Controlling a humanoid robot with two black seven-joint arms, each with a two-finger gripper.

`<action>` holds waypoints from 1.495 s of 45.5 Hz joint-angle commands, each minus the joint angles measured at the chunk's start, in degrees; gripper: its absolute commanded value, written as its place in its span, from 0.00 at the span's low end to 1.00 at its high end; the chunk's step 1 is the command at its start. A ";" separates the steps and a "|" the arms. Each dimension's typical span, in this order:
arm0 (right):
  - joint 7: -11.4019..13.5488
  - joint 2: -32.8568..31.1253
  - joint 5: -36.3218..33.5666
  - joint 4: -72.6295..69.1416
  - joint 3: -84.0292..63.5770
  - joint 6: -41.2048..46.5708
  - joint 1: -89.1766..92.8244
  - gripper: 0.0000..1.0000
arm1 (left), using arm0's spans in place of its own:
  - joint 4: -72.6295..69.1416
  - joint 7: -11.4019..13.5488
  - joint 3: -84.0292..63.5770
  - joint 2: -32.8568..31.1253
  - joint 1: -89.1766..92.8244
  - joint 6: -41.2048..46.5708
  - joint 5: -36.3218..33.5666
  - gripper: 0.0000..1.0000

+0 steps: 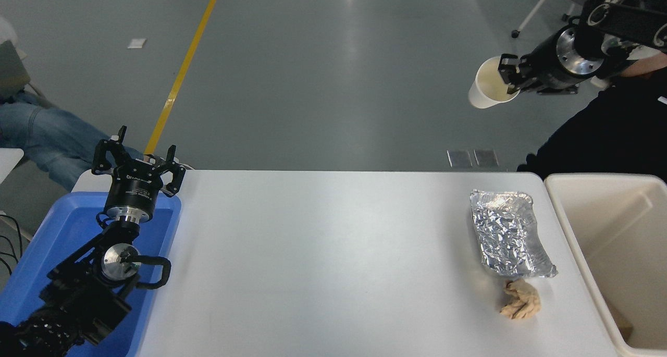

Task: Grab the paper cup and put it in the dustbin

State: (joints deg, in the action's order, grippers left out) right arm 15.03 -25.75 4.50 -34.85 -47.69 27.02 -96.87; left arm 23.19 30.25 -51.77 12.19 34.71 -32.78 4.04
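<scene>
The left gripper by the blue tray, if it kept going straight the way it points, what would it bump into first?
Probably nothing close. The left gripper is open, above the far end of the blue tray, aiming past the white table toward the grey floor. Depth is hard to judge from one view.

Black jointed arms (78, 289) with silver wrist flanges, each tipped by a black clawed tool (139, 165).

bright even overhead light, sharp focus (floor (333, 60) glare).
</scene>
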 commanded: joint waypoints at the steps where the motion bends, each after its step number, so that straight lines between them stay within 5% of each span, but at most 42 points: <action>1: 0.09 -3.25 -2.47 14.54 4.00 -8.55 14.85 0.00 | 0.01 -0.02 0.00 -0.06 0.00 0.00 0.00 0.99; 18: 0.18 -3.25 -9.33 27.90 8.75 -23.23 38.23 0.00 | 0.01 -0.02 0.00 0.03 0.00 0.00 0.00 0.99; 45: -0.18 -2.55 -9.42 30.02 18.42 -27.63 60.39 0.00 | 0.01 -0.02 0.00 0.03 0.00 0.00 0.00 0.99; 56: -0.18 -1.32 -9.42 30.01 18.33 -27.98 59.69 0.33 | 0.01 -0.02 0.00 0.03 0.00 0.00 0.00 0.99; 58: -0.18 -1.23 -9.42 29.93 18.25 -27.98 59.17 0.57 | 0.01 -0.02 0.00 0.03 0.00 0.00 0.00 0.99; 60: -0.18 -1.23 -9.33 29.84 17.89 -27.98 58.11 0.95 | 0.01 -0.02 0.00 0.03 0.00 0.00 0.00 0.99; 61: -0.09 -1.31 -9.33 29.67 17.81 -27.98 57.41 1.00 | 0.01 0.07 0.00 0.03 0.00 0.00 0.00 0.99; 68: -0.09 -1.14 -9.42 27.47 17.63 -27.37 54.25 1.00 | 0.01 -0.02 0.00 0.03 0.00 0.00 0.00 0.99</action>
State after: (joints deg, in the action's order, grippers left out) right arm 14.88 -27.30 -4.88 -5.38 -29.88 -0.64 -39.48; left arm 23.20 30.23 -51.77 12.22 34.72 -32.78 4.03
